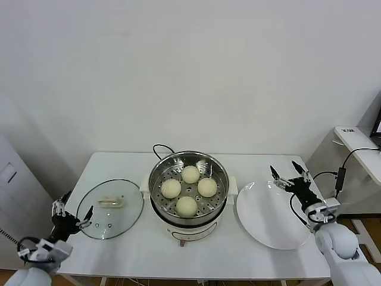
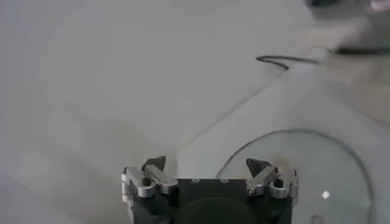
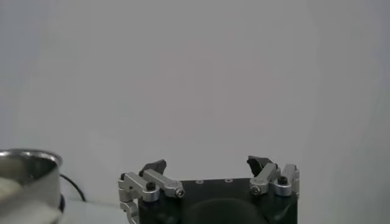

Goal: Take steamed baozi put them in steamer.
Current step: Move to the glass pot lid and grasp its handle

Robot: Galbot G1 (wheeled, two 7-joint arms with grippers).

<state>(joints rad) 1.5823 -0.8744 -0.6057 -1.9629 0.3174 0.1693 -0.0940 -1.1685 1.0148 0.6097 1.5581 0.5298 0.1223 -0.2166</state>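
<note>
Head view: four buns point(image 1: 190, 174) are sitting in the steamer point(image 1: 156, 185); left gripper point(image 1: 73, 213) and right gripper point(image 1: 287, 172) are hovering spread, empty.

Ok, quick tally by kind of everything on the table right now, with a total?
Steamed baozi: 4, all on the perforated tray inside the steamer
Steamer: 1
Glass lid: 1, lying flat to the left of the steamer
White plate: 1, to the right of the steamer, nothing on it
Total: 7
</note>
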